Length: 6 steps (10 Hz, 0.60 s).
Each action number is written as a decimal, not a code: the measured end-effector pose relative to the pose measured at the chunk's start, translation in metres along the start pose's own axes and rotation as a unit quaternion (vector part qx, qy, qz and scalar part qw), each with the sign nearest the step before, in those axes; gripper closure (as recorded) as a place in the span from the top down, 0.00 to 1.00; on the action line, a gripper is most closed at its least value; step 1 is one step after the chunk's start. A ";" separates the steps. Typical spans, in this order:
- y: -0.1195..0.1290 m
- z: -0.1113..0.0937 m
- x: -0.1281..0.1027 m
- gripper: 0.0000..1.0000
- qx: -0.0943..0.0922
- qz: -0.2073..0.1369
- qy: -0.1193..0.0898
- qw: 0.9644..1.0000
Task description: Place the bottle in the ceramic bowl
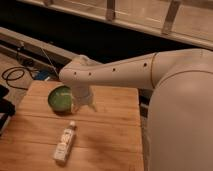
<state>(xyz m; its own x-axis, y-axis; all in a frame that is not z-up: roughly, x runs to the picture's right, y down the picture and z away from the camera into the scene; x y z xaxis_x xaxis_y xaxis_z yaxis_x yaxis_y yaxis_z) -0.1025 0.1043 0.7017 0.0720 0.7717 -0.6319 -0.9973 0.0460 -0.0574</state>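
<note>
The slim white bottle (pixel 65 141) lies on its side on the wooden table (pixel 110 135), cap toward the back, near the front middle. The green ceramic bowl (pixel 59 99) sits at the table's back left, partly hidden by my arm. My gripper (pixel 84 105) hangs from the white arm just right of the bowl and a short way behind the bottle's cap, above the tabletop. It holds nothing that I can see.
The white arm (pixel 130 72) reaches in from the right and its bulky body fills the right side. Black cables (pixel 15 75) lie on the floor to the left. A dark object (pixel 5 107) stands at the table's left edge.
</note>
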 end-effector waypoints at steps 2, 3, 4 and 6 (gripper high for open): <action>0.001 0.000 0.000 0.65 0.000 -0.001 0.000 1.000; 0.000 0.000 0.000 0.65 0.000 -0.001 0.000 1.000; 0.001 0.001 -0.001 0.65 -0.001 0.000 0.001 1.000; 0.004 -0.003 -0.002 0.65 0.003 -0.019 0.000 1.000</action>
<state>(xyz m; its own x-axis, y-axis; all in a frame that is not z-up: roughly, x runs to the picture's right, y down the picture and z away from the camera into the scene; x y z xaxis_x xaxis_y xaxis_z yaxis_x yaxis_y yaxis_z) -0.1069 0.1004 0.7003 0.1097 0.7692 -0.6295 -0.9939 0.0794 -0.0762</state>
